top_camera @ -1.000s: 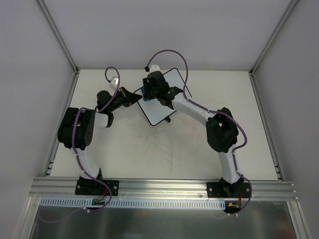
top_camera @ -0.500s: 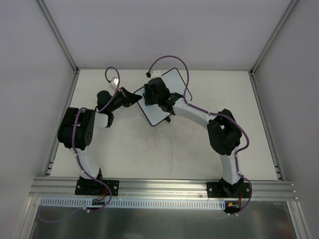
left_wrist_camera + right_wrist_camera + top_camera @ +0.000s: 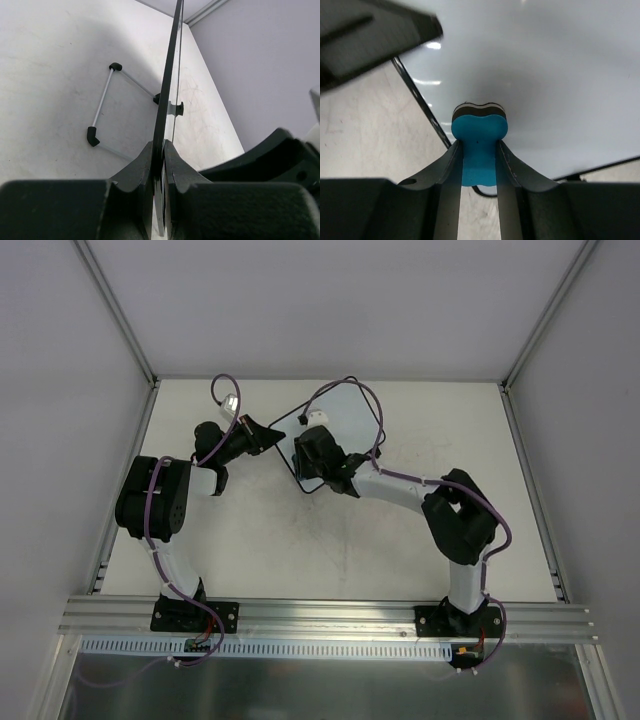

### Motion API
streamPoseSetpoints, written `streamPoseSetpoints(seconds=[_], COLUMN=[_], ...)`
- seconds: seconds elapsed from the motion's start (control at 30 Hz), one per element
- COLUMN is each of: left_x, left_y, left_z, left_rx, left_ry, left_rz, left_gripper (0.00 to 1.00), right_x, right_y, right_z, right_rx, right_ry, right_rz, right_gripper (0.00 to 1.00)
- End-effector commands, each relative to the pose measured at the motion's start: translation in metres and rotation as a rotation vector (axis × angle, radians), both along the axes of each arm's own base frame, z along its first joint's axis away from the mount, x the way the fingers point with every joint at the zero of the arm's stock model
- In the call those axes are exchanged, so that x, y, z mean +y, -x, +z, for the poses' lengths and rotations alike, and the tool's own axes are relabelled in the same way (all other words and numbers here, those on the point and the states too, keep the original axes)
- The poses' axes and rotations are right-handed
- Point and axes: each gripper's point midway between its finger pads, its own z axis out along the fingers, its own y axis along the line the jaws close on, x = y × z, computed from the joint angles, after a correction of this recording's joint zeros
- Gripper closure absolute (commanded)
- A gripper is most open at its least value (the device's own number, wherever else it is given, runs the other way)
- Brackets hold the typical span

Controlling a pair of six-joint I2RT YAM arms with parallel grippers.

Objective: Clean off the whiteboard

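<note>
Right fingers [image 3: 447,192] hold eraser [image 3: 479,145] against whiteboard [image 3: 545,75] over pale, white-walled table [image 3: 330,550].

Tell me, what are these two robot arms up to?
They are wiping a whiteboard. The left gripper is clamped on one edge of the board and steadies it. The right gripper pinches a blue eraser and presses its dark pad against the white surface, close to the board's framed edge. The part of the board seen from the right wrist camera looks clean, with no marks showing.
</note>
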Motion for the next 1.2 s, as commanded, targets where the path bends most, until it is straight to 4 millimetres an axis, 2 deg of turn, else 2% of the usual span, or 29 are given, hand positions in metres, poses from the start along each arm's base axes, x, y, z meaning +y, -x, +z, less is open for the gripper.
streamPoseSetpoints(seconds=[0.0,0.1,0.13,0.2,0.27,0.3,0.4,0.6,0.77,0.97,1.1,1.17], left_x=[-0.017,-0.017,-0.016,-0.016,-0.016,-0.016,-0.014,-0.012,-0.011,-0.011,-0.01,-0.009], left_y=[0.013,0.012,0.011,0.012,0.012,0.011,0.011,0.012,0.012,0.012,0.011,0.012], left_z=[0.015,0.013,0.014,0.013,0.013,0.014,0.014,0.014,0.013,0.013,0.013,0.013], left_rx=[-0.098,-0.09,-0.094,-0.094,-0.095,-0.096,-0.094,-0.09,-0.088,-0.088,-0.087,-0.088], left_ry=[-0.039,-0.032,-0.03,-0.029,-0.03,-0.029,-0.03,-0.028,-0.026,-0.025,-0.025,-0.027], left_rz=[-0.085,-0.084,-0.084,-0.086,-0.084,-0.082,-0.076,-0.07,-0.069,-0.067,-0.062,-0.058], left_gripper=[1.0,1.0,1.0,1.0,1.0,1.0,1.0,0.96,0.86,0.8,0.74,0.7], right_x=[-0.029,-0.044,-0.048,-0.066,-0.082,-0.096,-0.116,-0.135,-0.139,-0.141,-0.142,-0.14], right_y=[0.046,0.054,0.056,0.068,0.074,0.085,0.101,0.119,0.125,0.128,0.13,0.131], right_z=[-0.055,-0.035,-0.019,-0.024,-0.02,-0.028,-0.041,-0.051,-0.064,-0.067,-0.07,-0.072], right_rx=[0.173,0.142,0.124,0.155,0.168,0.213,0.279,0.344,0.375,0.356,0.362,0.366], right_ry=[0.122,0.104,0.081,0.107,0.142,0.2,0.26,0.304,0.332,0.349,0.351,0.342], right_rz=[0.001,-0.019,-0.026,-0.057,-0.1,-0.112,-0.147,-0.183,-0.191,-0.203,-0.2,-0.196], right_gripper=[1.0,1.0,1.0,1.0,1.0,1.0,1.0,1.0,0.98,0.92,0.71,0.64])
